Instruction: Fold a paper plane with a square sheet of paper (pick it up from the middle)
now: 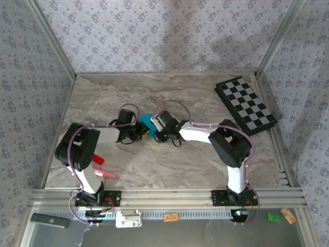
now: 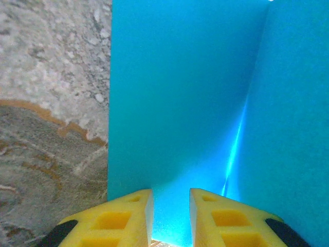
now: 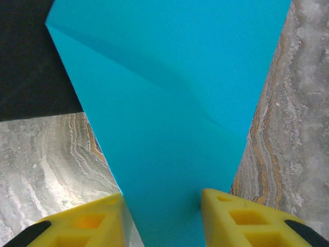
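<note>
Seeing the left pincer (image 2: 170,218) barely apart and the right pincer (image 3: 163,218) wider, both tips on the paper (image 3: 169,103), I note 2 arms bent inward, wrists close together.

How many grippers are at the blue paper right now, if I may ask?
2: the left gripper at the left of the paper, the right gripper at its right.
</note>
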`<state>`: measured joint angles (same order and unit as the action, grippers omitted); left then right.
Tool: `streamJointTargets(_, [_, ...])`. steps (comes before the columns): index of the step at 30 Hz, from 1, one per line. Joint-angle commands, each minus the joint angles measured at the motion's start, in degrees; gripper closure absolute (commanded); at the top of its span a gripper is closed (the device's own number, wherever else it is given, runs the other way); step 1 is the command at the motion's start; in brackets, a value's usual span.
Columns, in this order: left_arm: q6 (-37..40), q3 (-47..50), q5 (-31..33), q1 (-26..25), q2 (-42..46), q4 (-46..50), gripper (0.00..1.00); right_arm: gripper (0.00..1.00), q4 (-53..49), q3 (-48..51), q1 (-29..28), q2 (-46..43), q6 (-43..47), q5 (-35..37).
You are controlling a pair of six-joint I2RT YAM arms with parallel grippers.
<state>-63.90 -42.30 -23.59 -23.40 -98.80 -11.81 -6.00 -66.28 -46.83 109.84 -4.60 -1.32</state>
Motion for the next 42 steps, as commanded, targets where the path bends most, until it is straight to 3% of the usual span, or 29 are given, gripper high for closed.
streamJointTargets(1, [0.88,-0.89,-0.41,-0.33,-0.74,1.88,0.75,0.60,-1.61,-1.50,-0.47,0.90,1.40,2.16])
streamJointTargets(15, [1.18,-1.01,0.63,-0.34,0.05,3.45,0.75,0.82,-1.38,-1.00,0.20,0.28,1.36,-1.29])
streamJointTargets(29, [5.36,-3.01,3.12,-0.24,6.06,9.00,0.77,0.89,-2.84,-1.52,3.77,1.29,-1.93,-14.50])
streamJointTargets(42, [3.58,0.28,0.93,-0.33,5.56,1.97,0.72,0.92,-6.28,-6.07,6.77,4.54,-6.89,-25.95])
